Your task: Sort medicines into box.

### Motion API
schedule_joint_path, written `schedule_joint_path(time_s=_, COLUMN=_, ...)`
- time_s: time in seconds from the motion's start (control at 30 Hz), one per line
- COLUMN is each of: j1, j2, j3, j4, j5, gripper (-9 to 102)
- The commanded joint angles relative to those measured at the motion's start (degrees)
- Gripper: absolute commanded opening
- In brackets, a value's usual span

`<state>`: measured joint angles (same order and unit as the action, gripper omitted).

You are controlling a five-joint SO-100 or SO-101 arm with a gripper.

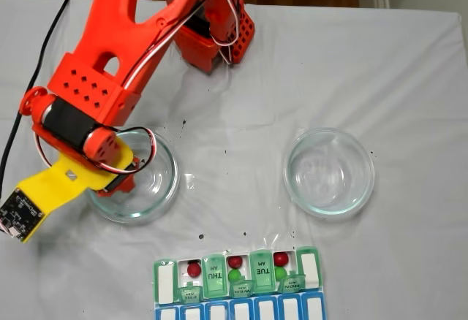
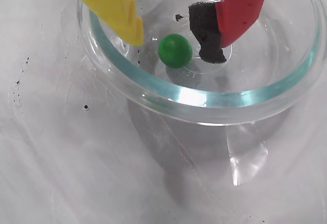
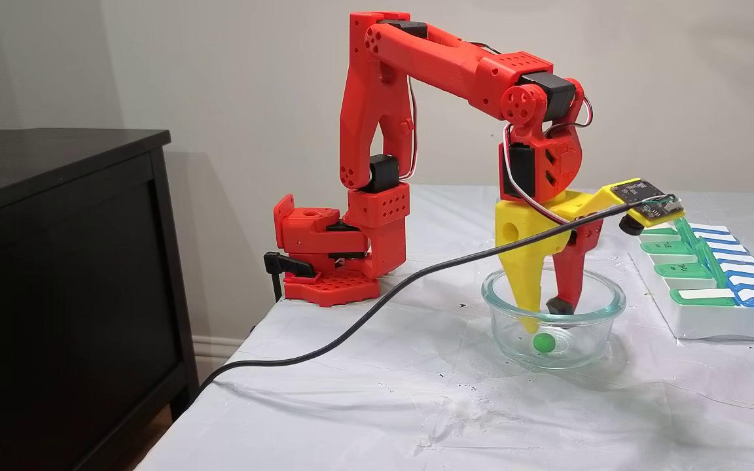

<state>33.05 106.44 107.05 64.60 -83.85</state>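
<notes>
In a fixed view from above, the orange arm is reaching down the left of the frame, its gripper [image 1: 121,177] hanging over a glass dish [image 1: 164,188] at left centre, hiding what lies inside. The wrist view is showing what is hidden there: one green ball [image 2: 174,50] is sitting on the dish floor at upper centre, between the yellow finger [image 2: 120,14] on its left and the red finger's black pad [image 2: 207,32] on its right, the jaws standing apart and gripping nothing. A second dish [image 1: 329,172] is lying at right centre. The box [image 1: 238,280], at bottom centre, is holding three red balls [image 1: 194,268] and two green ones [image 1: 234,276] in open compartments. In a fixed view from the side, the fingertips are dipping inside the dish [image 3: 603,304], just above the ball.
</notes>
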Motion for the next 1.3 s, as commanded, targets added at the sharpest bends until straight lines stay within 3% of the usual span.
schedule_joint_path(time_s=0.0, j1=0.0, j2=2.6, j3=-0.4, j4=-0.9, j5=-0.2, gripper=19)
schedule_joint_path(time_s=1.27, j1=-1.1, j2=2.9, j3=4.0, j4=-4.2, j5=0.8, gripper=20)
